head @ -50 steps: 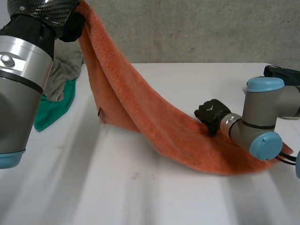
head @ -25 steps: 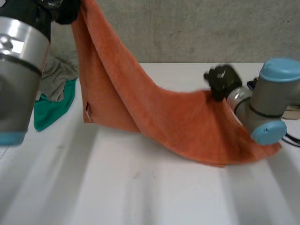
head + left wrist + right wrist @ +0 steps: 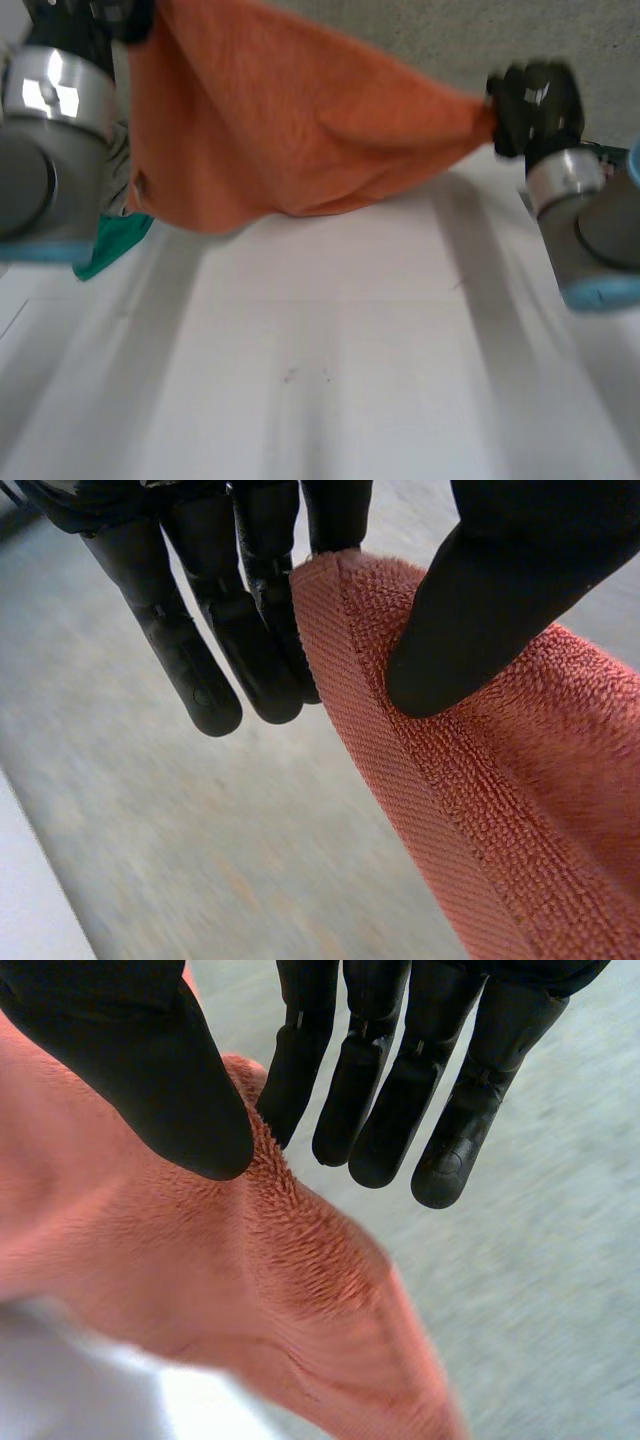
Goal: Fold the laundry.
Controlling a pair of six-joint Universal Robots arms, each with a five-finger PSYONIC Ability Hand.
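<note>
An orange towel hangs stretched in the air between my two hands, above the white table. My left hand holds it high at one end; in the left wrist view the thumb pinches the towel's hemmed edge against the fingers. My right hand grips the other end; in the right wrist view its thumb presses the towel against the fingers. The towel's lower edge sags in the middle, clear of the table.
A green cloth and a grey cloth lie at the table's back left, partly behind the towel and my left arm. A grey wall stands behind the table.
My right hand closed on the towel's end and rose up and right, lifting it off the table. The left hand stayed at about the same height. The towel now hangs taut between them.
</note>
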